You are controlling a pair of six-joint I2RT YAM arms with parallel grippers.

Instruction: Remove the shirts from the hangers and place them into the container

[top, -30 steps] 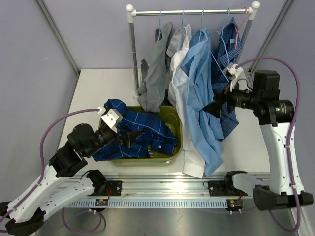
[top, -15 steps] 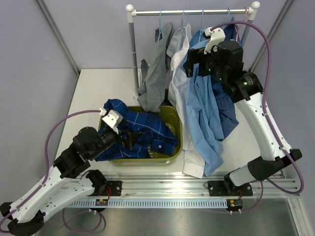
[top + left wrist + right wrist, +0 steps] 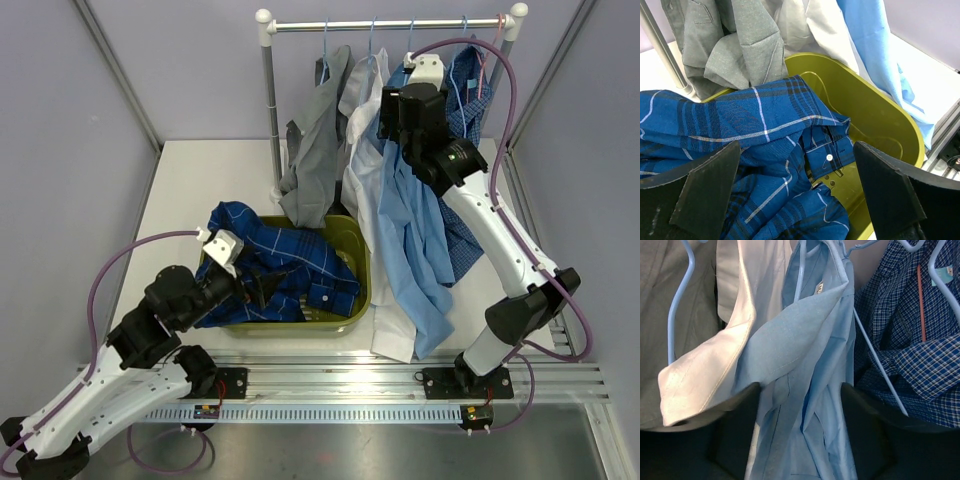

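My left gripper (image 3: pixel 796 150) is spread as wide as it goes and holds nothing. It hovers over the left half of the tub (image 3: pixel 356 243), with both fingers (image 3: pixel 705 190) clear of the cloth below. The tub sits on the table (image 3: pixel 200 180) near the middle of its front edge. The windowpane shirt (image 3: pixel 285 265) lies crumpled inside it, off any hanger, and spills over the tub's left rim. One cuff button shows in the left wrist view, and the tub's right end is bare green.

My right gripper (image 3: pixel 800 432) is up at the rail (image 3: pixel 390 24), which stands at the table's far edge. Its jaws are apart and straddle the light-blue shirt (image 3: pixel 805 340) just under the collar. Cloth fills the gap between them, but I cannot tell whether the pads press on it.

That shirt hangs on a light-blue hanger (image 3: pixel 801 270), its collar folded across. Its tail reaches down past the tub's right side towards the front edge. The white shirt (image 3: pixel 740 300) hangs touching its left. The grey shirt (image 3: pixel 655 290) is beyond that, with its tail over the tub's far rim. The navy shirt (image 3: pixel 900 340) hangs on the right, with a pinkish-red strip (image 3: pixel 921 300) showing inside it.
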